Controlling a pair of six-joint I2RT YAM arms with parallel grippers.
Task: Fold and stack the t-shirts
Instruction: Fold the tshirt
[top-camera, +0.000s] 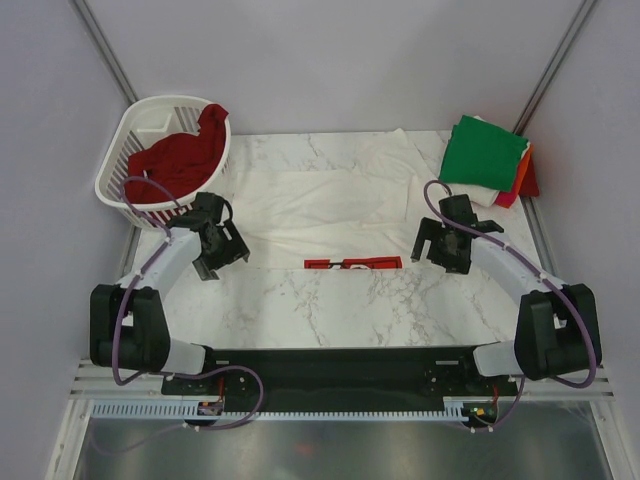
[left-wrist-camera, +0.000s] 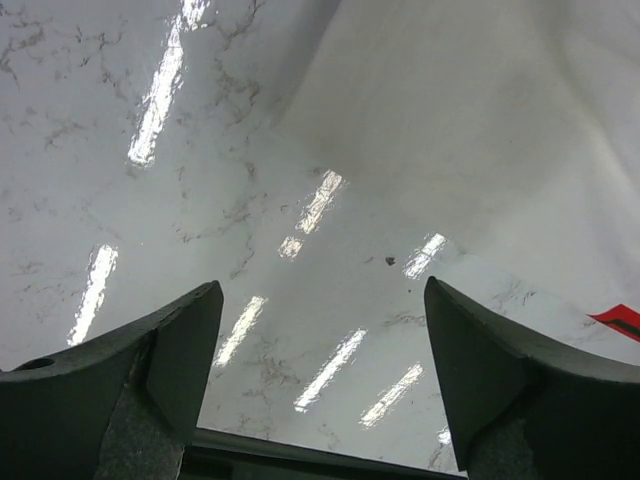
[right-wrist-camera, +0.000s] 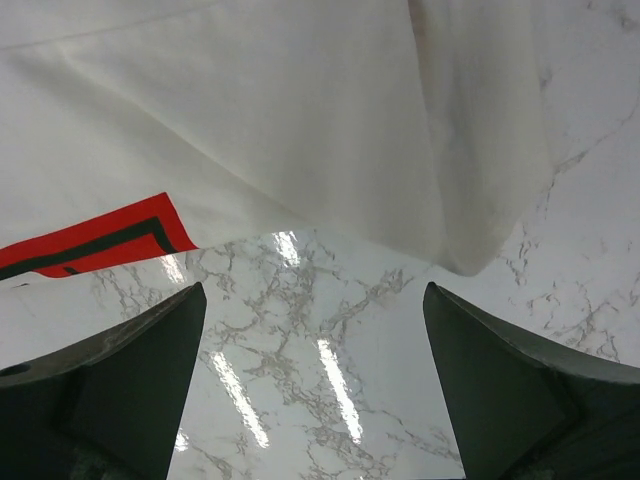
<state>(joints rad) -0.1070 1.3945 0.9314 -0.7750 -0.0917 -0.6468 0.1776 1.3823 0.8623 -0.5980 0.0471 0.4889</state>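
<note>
The white t-shirt (top-camera: 330, 200) lies doubled over across the far half of the bench (top-camera: 330, 310), its red print at the near fold. The left fingers (left-wrist-camera: 175, 345) and right fingers (right-wrist-camera: 485, 370) both stand wide apart and empty over bare marble. The shirt's near corners lie just beyond their tips, untouched.

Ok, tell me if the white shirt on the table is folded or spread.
Folded: the white shirt lies doubled over across the table.

You face a glossy white marble tabletop (top-camera: 330, 300) streaked with light glare, with plain pale walls (top-camera: 330, 60) left, right and far.
</note>
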